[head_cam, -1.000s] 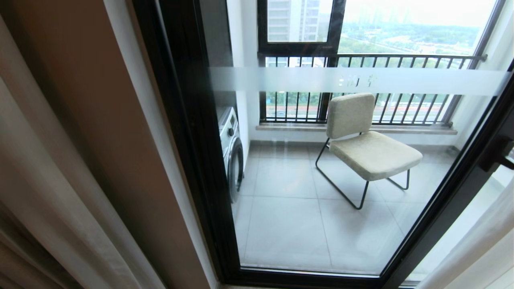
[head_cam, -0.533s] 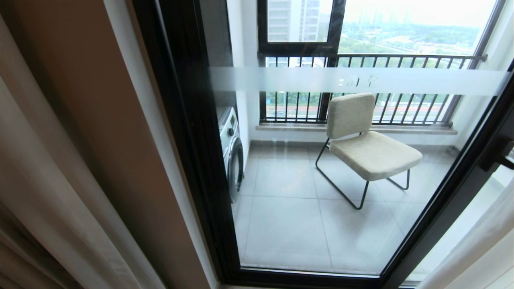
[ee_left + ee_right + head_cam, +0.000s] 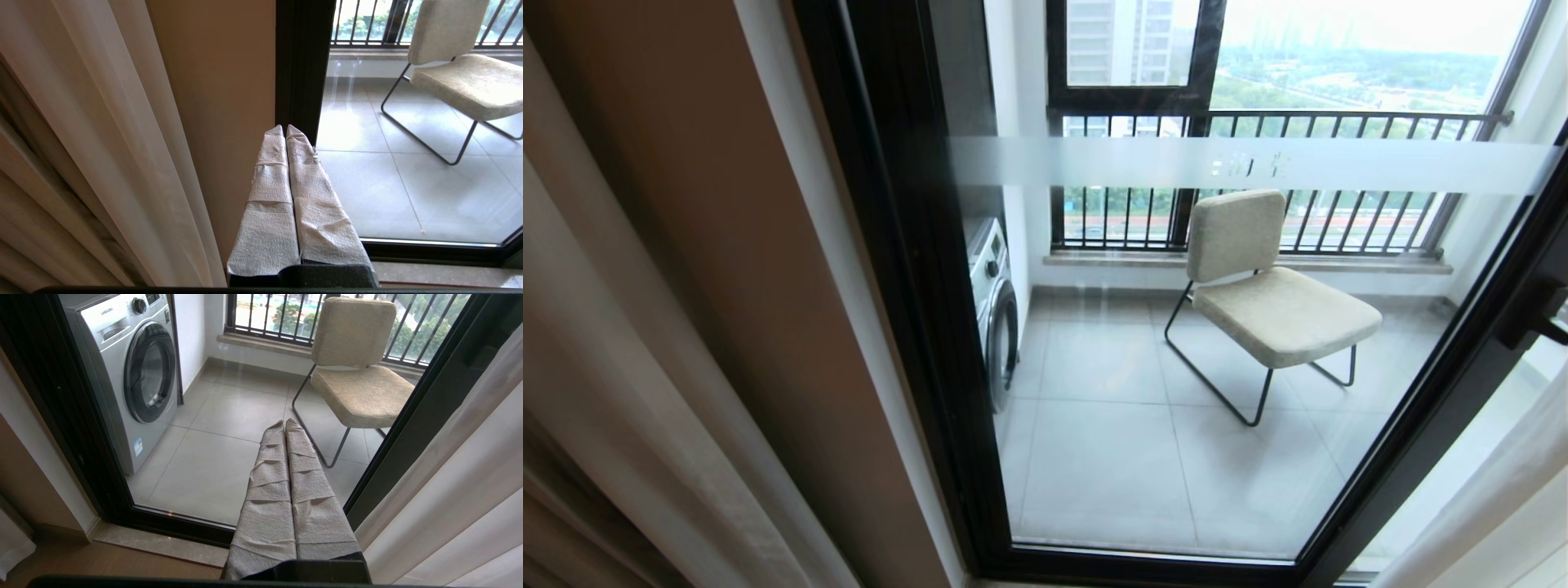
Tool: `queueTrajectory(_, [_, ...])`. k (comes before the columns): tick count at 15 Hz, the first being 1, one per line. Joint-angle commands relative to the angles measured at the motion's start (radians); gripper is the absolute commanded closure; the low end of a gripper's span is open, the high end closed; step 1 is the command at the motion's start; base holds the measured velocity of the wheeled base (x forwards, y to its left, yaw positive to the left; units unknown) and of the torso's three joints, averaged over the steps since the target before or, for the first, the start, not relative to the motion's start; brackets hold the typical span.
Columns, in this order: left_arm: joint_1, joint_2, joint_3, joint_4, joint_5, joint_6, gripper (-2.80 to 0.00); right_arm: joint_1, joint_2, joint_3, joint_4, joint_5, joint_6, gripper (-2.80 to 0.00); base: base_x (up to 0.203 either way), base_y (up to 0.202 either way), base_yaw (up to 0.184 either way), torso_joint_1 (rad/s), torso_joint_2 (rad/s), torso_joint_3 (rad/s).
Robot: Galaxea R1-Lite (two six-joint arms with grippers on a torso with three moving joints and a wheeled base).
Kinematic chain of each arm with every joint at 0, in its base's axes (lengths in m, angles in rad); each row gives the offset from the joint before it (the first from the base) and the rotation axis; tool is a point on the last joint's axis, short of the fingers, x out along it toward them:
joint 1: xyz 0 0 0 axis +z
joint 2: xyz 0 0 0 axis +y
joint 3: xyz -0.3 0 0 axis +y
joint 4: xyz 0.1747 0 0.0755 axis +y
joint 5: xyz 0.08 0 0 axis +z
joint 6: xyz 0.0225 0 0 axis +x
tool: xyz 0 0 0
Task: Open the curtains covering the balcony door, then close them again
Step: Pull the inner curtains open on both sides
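Beyond the balcony door [image 3: 1176, 367], a tiled balcony holds a chair [image 3: 1262, 278] and washing machine [image 3: 130, 371]. My curtains [image 3: 81, 143] hang bunched at the far left, white sheer over beige drape, with another sheer [image 3: 457, 490] on the right. They look soft and light; I judge the sheer's leading edge the best hold. My left gripper [image 3: 284, 130] and right gripper [image 3: 284, 424] are both closed, empty.
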Motion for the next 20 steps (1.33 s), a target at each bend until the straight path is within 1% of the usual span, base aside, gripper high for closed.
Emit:
queueTrajectory(1, [0.000, -0.004, 0.000, 0.000, -0.001, 0.000, 0.00, 0.000, 0.000, 0.000, 0.000, 0.001, -0.001, 0.00, 0.000, 0.000, 0.000, 0.000, 0.00, 0.000])
queueTrajectory(20, [0.000, -0.004, 0.000, 0.000, -0.001, 0.000, 0.00, 0.001, 0.000, 0.000, 0.000, 0.001, -0.001, 0.00, 0.000, 0.000, 0.000, 0.000, 0.00, 0.000])
